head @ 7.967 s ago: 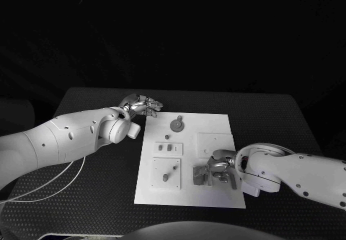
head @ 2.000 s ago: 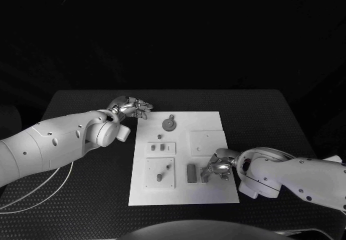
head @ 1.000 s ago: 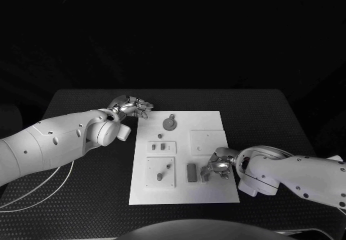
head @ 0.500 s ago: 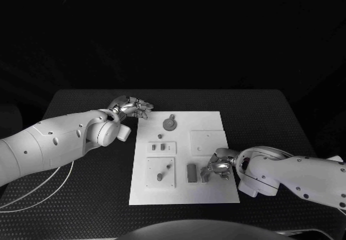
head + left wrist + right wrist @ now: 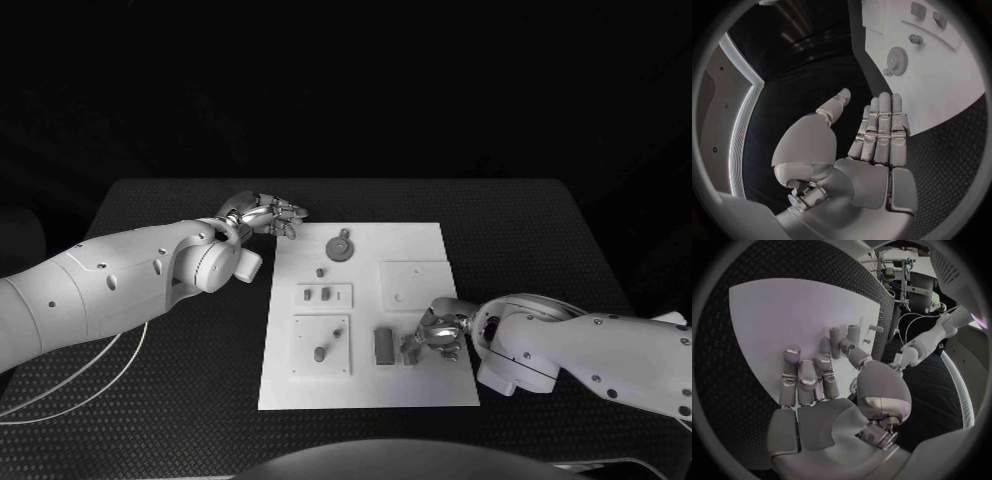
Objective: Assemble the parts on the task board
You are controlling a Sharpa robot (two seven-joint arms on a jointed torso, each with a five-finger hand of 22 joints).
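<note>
Left hand [image 5: 268,214] hovers just off the far-left corner of the task board [image 5: 418,385], fingers straight and together, thumb apart, palm empty. Right hand [image 5: 437,335] sits over the board's near-right area, fingers curled downward; any contact with the board is unclear.

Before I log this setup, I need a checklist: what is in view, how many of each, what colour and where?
Table: one, black, textured, under everything.
Task board: one, white, mid-table, with raised square panels.
Gear-shaped part: one, grey, at the board's far end.
Small peg: one, grey, just near of the gear-shaped part.
Paired small parts: two, grey, on the left-middle panel.
Oblong part: one, grey, on the near-left panel.
Rectangular block: one, dark grey, lying just left of the right hand.
Cable: white, on the table by the left arm.
Left hand: silver, holding nothing, off the board's far-left corner.
Right hand: silver, over the board's near-right area; its grasp is unclear.
</note>
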